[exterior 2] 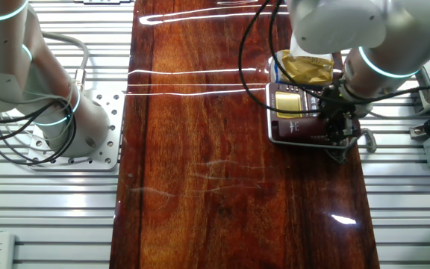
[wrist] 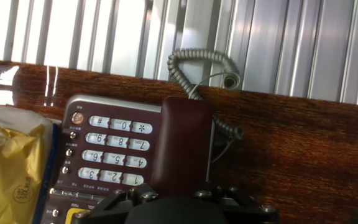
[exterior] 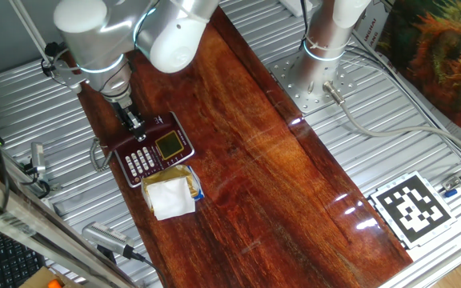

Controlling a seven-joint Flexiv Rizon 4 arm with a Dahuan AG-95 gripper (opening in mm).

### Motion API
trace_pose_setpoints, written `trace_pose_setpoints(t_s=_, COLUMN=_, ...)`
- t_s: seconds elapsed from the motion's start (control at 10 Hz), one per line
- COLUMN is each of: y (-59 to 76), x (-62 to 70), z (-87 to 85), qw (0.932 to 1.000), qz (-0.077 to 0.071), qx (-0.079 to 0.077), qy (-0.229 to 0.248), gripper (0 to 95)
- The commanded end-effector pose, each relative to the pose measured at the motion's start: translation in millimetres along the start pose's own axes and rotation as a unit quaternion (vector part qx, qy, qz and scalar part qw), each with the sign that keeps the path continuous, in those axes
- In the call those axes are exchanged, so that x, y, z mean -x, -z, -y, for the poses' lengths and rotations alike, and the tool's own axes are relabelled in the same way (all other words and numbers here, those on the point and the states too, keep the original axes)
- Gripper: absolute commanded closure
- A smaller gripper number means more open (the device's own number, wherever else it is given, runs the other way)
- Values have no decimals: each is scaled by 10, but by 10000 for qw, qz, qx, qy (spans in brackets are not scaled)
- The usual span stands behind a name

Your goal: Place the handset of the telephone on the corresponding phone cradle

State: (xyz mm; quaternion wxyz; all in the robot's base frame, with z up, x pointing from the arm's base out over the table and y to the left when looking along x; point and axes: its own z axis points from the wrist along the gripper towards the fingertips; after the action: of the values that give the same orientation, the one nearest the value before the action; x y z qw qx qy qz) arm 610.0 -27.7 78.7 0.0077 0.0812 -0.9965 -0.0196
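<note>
The dark red desk phone (wrist: 114,140) with white keypad buttons lies at the edge of the wooden board (exterior: 246,144). The slim maroon handset (wrist: 185,143) lies along the phone's long side recess, the cradle, next to the keypad. Its grey coiled cord (wrist: 201,62) loops off the board's edge. My gripper (wrist: 173,194) stands right over the handset's near end with a finger on each side, closed on it. From the fixed views the gripper (exterior: 137,126) sits low over the phone (exterior: 162,148) and hides part of the handset; it also shows in the other fixed view (exterior 2: 337,127).
A white-and-yellow paper packet (exterior: 169,194) lies against the phone's long side opposite the handset, also in the hand view (wrist: 11,168). Ribbed metal table (exterior: 22,120) surrounds the board. The arm's base (exterior: 326,40) and a black-and-white marker tag (exterior: 410,210) are further along.
</note>
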Motion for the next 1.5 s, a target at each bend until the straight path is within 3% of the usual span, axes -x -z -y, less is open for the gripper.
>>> trace_pose_setpoints(t_s=0.1, y=-9, x=10, z=7, qw=10000, qz=-4, qx=6, qy=1, gripper=950)
trace_pose_setpoints(t_s=0.6, y=-43, x=11, z=3, qw=9999, qz=41, qx=54, qy=-78, gripper=950)
trace_pose_setpoints(t_s=0.9, y=-44, x=11, z=3, qw=10000, qz=32, qx=-3, qy=-6, gripper=950)
trace_pose_setpoints(t_s=1.1, y=-44, x=11, z=3, qw=10000, qz=42, qx=73, qy=-34, gripper=950)
trace_pose_setpoints(t_s=1.2, y=-44, x=11, z=3, qw=9998, qz=63, qx=173, qy=-33, gripper=760)
trace_pose_setpoints(t_s=1.4, y=-44, x=11, z=3, qw=9998, qz=81, qx=164, qy=3, gripper=760)
trace_pose_setpoints(t_s=1.5, y=-44, x=11, z=3, qw=9999, qz=77, qx=69, qy=82, gripper=760)
